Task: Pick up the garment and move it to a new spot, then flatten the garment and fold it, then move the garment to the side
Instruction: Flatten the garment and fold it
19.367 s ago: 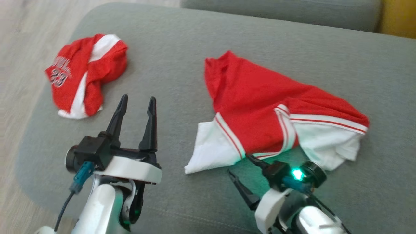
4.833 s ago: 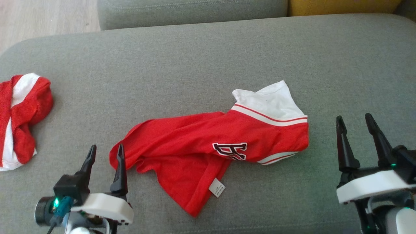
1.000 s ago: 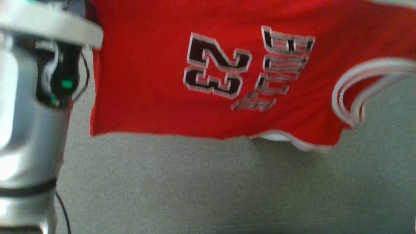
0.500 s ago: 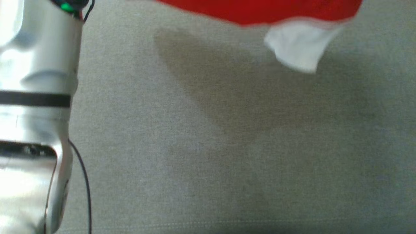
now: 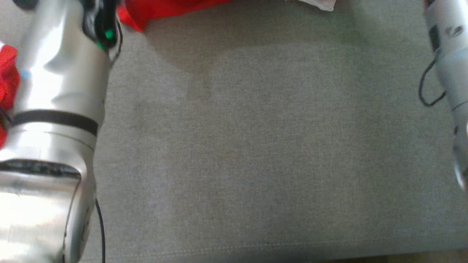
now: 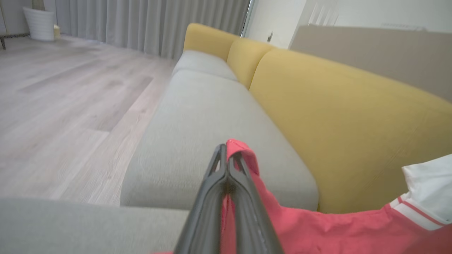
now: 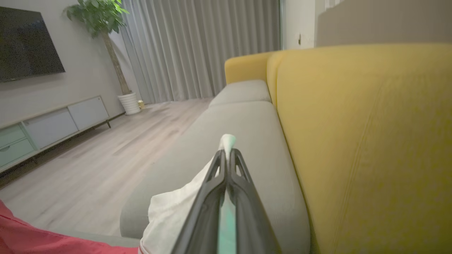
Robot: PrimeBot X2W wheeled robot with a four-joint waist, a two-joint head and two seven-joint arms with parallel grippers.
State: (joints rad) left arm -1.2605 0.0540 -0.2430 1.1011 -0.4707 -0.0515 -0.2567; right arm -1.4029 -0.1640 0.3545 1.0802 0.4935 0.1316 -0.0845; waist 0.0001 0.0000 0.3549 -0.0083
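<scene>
The garment is a red jersey (image 6: 317,229) with a white, red-striped sleeve (image 6: 427,183). It hangs stretched between my two grippers above the grey sofa seat (image 5: 256,146). In the left wrist view my left gripper (image 6: 226,155) is shut on a red corner of it. In the right wrist view my right gripper (image 7: 227,153) is shut on its white fabric (image 7: 169,215). The head view catches just the garment's lower edge (image 5: 164,9) at the top, between my left forearm (image 5: 55,109) and right forearm (image 5: 449,73).
Another crumpled red garment (image 5: 7,80) lies at the left edge behind my left forearm. The sofa's yellow backrest (image 7: 370,141) rises past the seat. Wooden floor (image 6: 53,106) lies to the left, with a TV cabinet (image 7: 46,127) beyond it.
A second ago the jersey with its printed number filled the top of the head view; now only a strip of it shows at the top edge. The right forearm has come into that view.
</scene>
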